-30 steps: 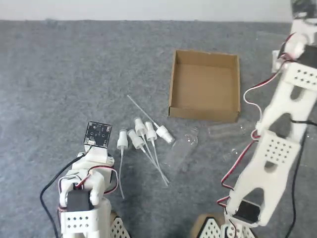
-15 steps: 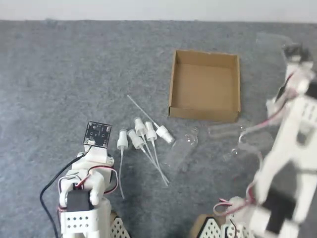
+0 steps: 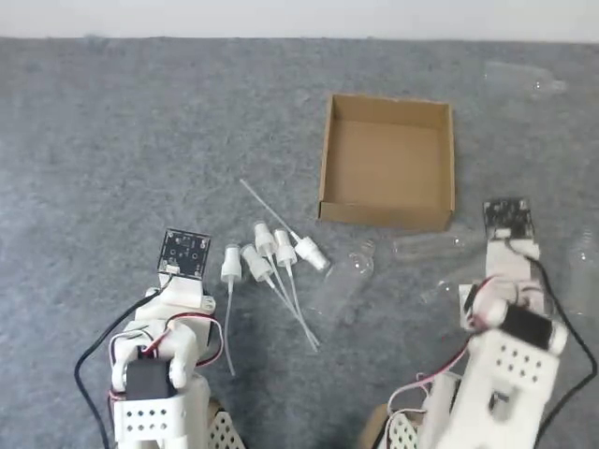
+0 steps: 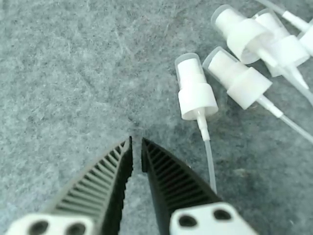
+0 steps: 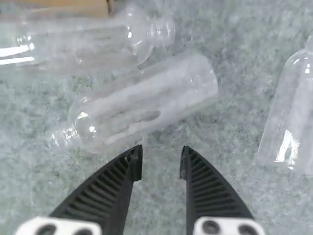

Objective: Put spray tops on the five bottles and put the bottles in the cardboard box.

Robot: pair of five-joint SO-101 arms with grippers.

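We have hardly begun. The box is empty, and the five spray tops lie loose in a cluster on the worktop, none on a bottle. The bottles lie near the box, uncapped as far as we can tell. Our left gripper hangs just beside the nearest of the spray tops, fingers all but closed on nothing. The right gripper hovers by one of the bottles, fingers parted and empty. All five cappings and boxings remain.
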